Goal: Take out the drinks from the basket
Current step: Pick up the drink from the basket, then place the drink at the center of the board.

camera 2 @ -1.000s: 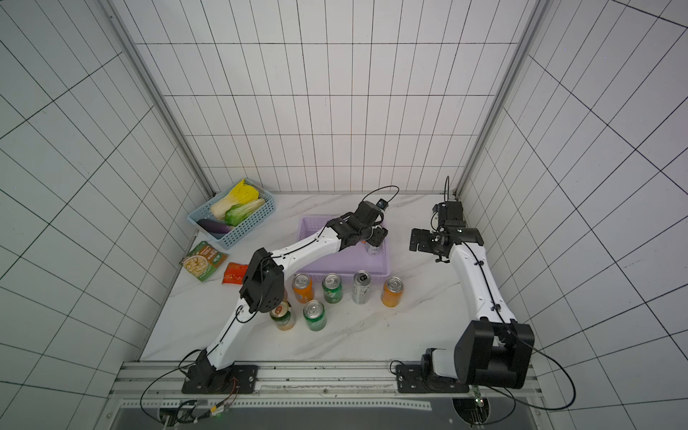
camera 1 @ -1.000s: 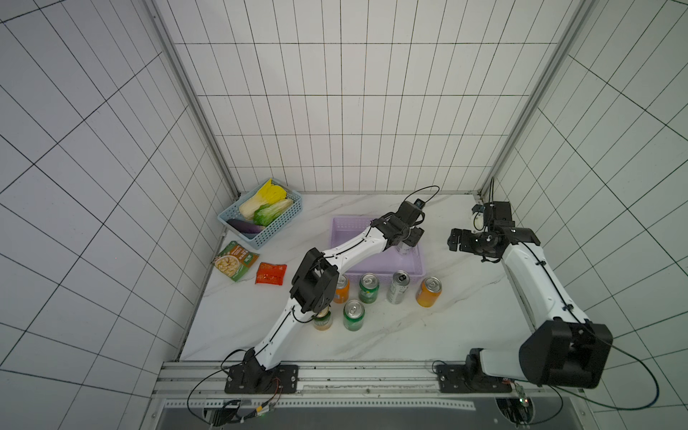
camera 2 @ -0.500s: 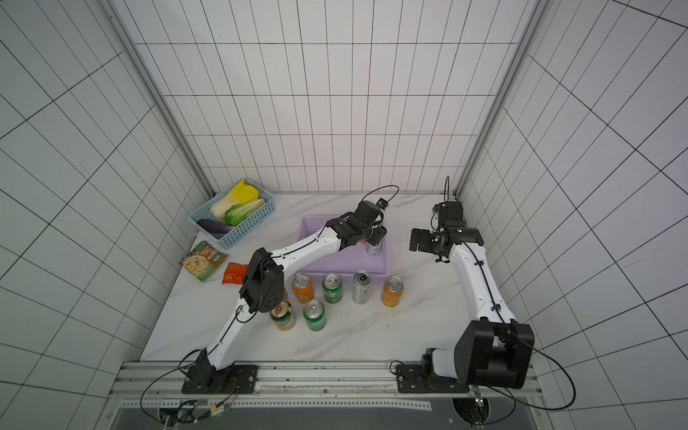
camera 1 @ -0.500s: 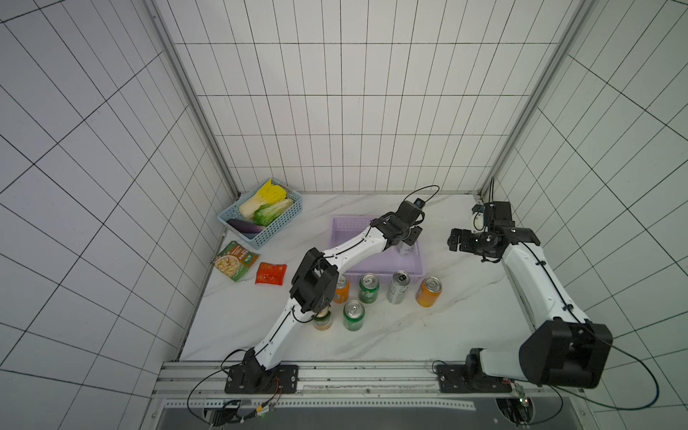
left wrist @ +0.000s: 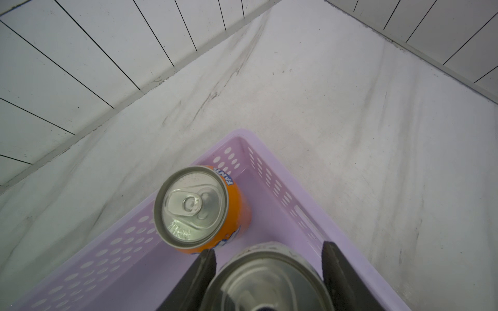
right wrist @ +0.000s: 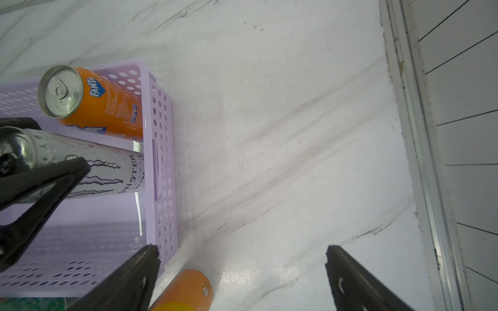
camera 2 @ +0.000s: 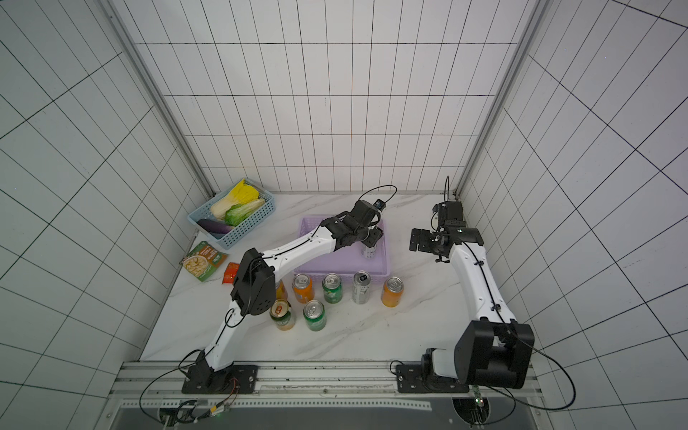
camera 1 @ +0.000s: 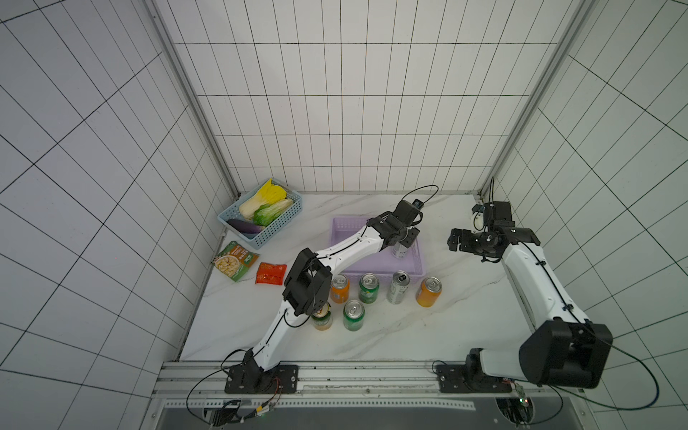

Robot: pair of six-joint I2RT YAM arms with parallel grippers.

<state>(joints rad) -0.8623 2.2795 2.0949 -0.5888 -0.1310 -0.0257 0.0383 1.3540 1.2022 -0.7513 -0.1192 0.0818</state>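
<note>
Since my left jaws are pressed against opposite sides of the slim silver-white can (camera 1: 401, 250), towards its upper part, I judge the lift should go straight up until the base clears the rim of the lilac basket (camera 1: 387, 266). The can stands upright at the basket's right end, just beside an orange can (left wrist: 204, 207) in the corner. A sideways drag could topple that neighbour or pull the light basket along. Thin aluminium is smooth and slippery, and a tall narrow cylinder held high may want to swing. So I would move slowly and set it down flat on the marble-patterned tabletop (camera 1: 391, 335), apart from the other drinks (camera 1: 368, 288) standing in front of the basket. The basket is matte plastic with perforated walls and a rounded rim. My right jaws gape wide, holding nothing, over bare tabletop beside the basket's right wall.
</note>
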